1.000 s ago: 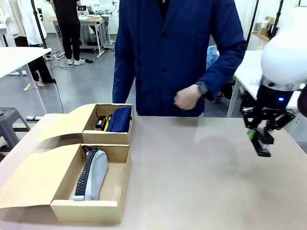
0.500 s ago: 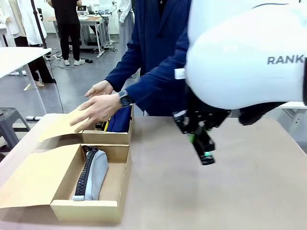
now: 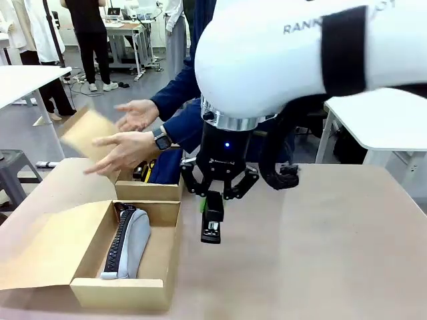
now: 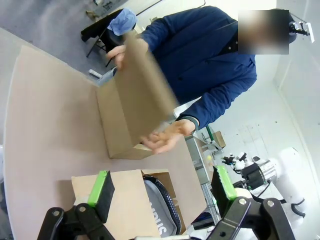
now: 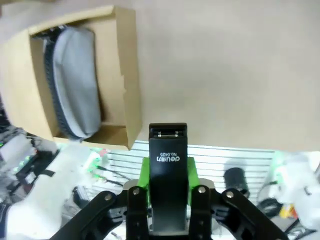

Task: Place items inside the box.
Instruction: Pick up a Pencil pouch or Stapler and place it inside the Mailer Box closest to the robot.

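- The table point(image 3: 320, 253) lies bare to my right. My right arm point(image 3: 293, 60) is swung across the middle of it.
- The person leans in from the far side. Both of the person's hands point(image 3: 123, 150) are on the far cardboard box point(image 3: 148, 192), tipping its flap point(image 3: 85, 130) up.
- The near cardboard box point(image 3: 120, 293) sits open, with the grey pencil pouch point(image 3: 128, 243) lying along its left half. The right half looks free.
- My left gripper point(image 4: 162, 192) is spread wide with nothing between the pads, looking across the table at the person.
- My right gripper point(image 3: 212, 202) is clamped narrow on a black stapler point(image 3: 211, 227), pinched at one end. The rest hangs nose-down just outside the near box's right wall.
- Risk one: if I let go here, the stapler drops on the table, not in a box.
- Risk two: if I slide left much lower than this, the dangling nose could clip the box wall and shove the box.
- Risk three: those hands are close, so heading for the far box could bump them or the moving flap.
- Risk four: gripped by one end only, the stapler could pivot or slip if I jerk.
- Writing: the stapler top point(image 5: 168, 150) reads "deli" and, as best I can tell, "No.0425". The lettering on my arm is cut off at the frame edge.
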You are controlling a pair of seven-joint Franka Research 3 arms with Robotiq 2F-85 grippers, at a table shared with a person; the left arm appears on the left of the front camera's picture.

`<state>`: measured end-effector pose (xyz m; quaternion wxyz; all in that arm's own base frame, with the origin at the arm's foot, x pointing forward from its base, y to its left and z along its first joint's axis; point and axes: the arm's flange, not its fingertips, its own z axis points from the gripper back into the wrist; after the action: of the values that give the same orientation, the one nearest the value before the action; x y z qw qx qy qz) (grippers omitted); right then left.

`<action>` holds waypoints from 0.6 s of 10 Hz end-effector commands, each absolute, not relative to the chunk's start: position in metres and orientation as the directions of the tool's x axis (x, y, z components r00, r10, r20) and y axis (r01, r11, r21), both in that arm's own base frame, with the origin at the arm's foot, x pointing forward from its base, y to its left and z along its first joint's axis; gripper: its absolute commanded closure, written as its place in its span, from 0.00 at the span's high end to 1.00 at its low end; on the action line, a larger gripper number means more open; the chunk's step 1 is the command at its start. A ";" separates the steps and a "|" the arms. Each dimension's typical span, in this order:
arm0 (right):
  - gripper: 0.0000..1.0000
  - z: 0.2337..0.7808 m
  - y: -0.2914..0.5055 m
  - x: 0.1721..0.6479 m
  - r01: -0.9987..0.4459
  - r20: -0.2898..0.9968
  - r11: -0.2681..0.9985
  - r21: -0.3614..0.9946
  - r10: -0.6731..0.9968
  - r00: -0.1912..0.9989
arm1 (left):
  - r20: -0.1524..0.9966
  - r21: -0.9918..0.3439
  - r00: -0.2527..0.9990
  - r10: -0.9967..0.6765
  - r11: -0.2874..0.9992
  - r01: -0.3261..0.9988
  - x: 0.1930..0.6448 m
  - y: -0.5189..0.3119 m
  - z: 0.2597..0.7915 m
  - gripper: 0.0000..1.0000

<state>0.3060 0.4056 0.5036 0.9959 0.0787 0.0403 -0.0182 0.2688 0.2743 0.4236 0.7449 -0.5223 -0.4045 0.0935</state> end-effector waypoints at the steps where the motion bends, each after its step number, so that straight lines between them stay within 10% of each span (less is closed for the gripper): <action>1: 0.22 0.527 0.357 0.321 0.189 -0.067 0.961 0.204 -0.179 0.982 | 0.523 -0.847 0.635 0.569 0.433 0.310 0.270 0.275 0.425 1.00; 6: 0.22 0.531 0.157 0.298 0.227 -0.019 0.934 0.275 -0.231 0.973 | 0.523 -0.847 0.635 0.569 0.433 0.310 0.270 0.275 0.425 1.00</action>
<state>0.3054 0.1692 0.5425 0.9816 0.1307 0.0076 -0.1390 0.2686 0.2745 0.4239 0.7448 -0.5221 -0.4049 0.0935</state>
